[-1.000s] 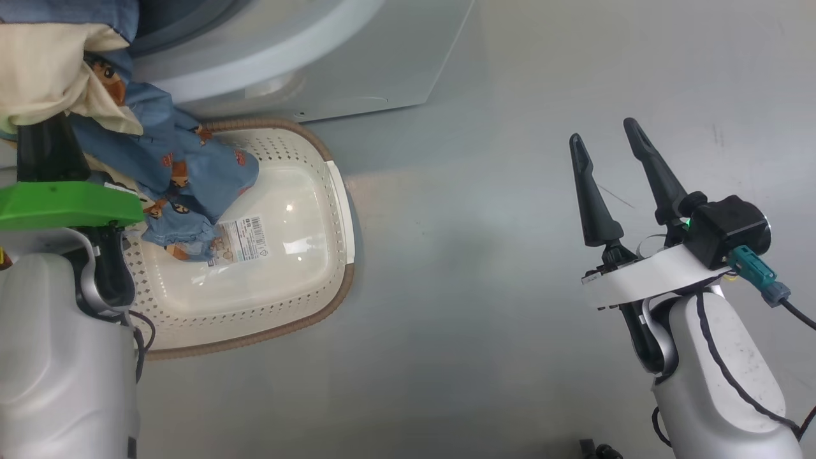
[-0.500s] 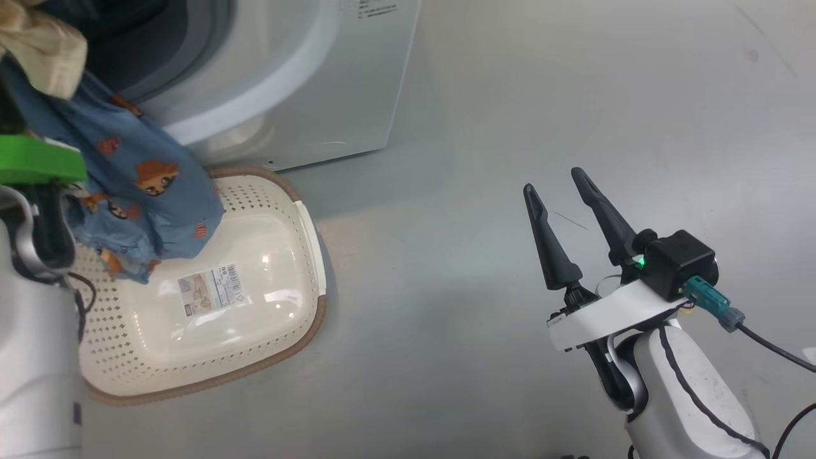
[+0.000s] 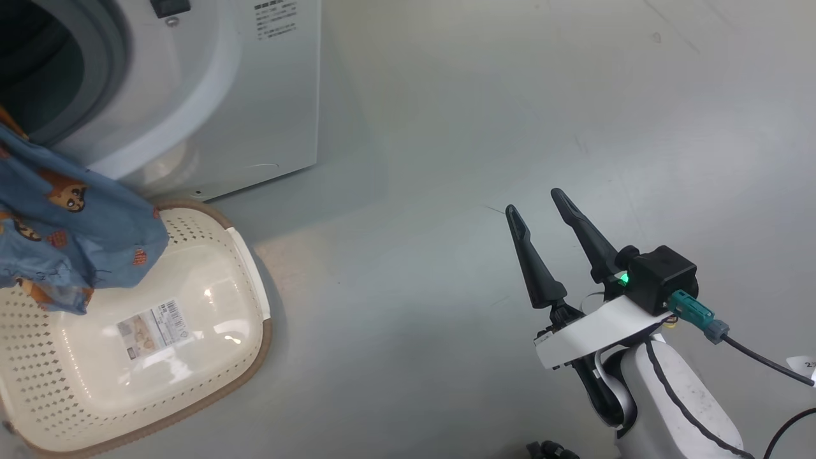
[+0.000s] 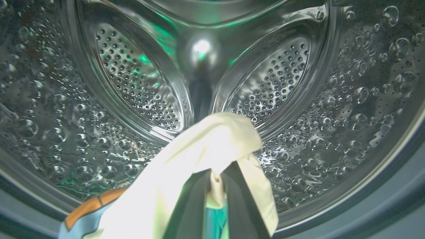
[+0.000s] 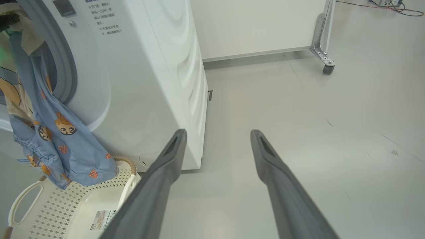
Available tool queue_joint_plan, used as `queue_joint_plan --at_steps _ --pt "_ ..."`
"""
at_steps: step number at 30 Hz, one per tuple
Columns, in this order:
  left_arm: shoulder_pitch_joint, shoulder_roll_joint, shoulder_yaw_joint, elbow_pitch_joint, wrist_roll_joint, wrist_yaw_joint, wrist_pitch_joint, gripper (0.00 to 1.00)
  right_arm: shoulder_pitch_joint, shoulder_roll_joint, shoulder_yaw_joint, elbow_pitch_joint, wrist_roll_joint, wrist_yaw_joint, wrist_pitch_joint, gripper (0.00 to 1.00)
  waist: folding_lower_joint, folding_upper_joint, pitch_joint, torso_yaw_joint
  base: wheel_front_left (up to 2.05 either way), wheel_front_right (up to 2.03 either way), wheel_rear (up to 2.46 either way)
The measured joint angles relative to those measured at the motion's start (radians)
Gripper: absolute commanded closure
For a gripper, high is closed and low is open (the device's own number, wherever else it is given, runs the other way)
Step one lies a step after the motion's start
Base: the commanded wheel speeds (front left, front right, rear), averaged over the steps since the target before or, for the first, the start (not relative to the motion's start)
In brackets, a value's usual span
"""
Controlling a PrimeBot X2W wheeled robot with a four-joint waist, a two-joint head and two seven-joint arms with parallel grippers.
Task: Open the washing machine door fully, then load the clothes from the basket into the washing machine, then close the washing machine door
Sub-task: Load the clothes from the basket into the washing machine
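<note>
Left end effector point(image 4: 217, 172) pinching the clothes point(image 4: 212, 139), cream end inside the drum point(image 4: 139, 89). Blue tail hangs outside the washing machine point(image 3: 268, 115), over the basket point(image 3: 252, 255). Right end effector point(image 3: 534, 203) spread, idle, far right. Risk: let go here and the hanging weight likely drags everything back out.

The washing machine point(image 3: 268, 95) carries a printed notice point(image 3: 275, 19) of several short dark lines on its white front panel, at eleven o'clock in both the head view and the right wrist view. The characters are too small to read with certainty. A barcode sticker point(image 3: 153, 328) on the base of the basket point(image 3: 266, 331), at eight o'clock in the head view, shows bars, a small picture and fine print, none of it legible, and a white tag point(image 3: 802, 364) at four o'clock, cut by the picture's edge, bears what looks like a 2.
</note>
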Motion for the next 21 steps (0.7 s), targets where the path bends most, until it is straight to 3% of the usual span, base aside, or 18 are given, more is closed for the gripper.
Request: queue_joint_plan --at_steps 9,21 --pt "-0.117 0.021 0.022 0.076 -0.012 0.025 0.048 1.00 0.021 0.002 -0.002 -0.005 -0.004 0.000 0.000 0.00 0.0000 0.0000 0.036 -0.046 0.00 0.00 0.00" --pt "-0.218 0.064 0.039 0.146 -0.008 0.056 0.048 1.00 0.021 0.005 -0.011 -0.028 -0.011 0.000 0.000 0.00 0.0000 0.0000 0.105 -0.058 0.00 0.00 0.00"
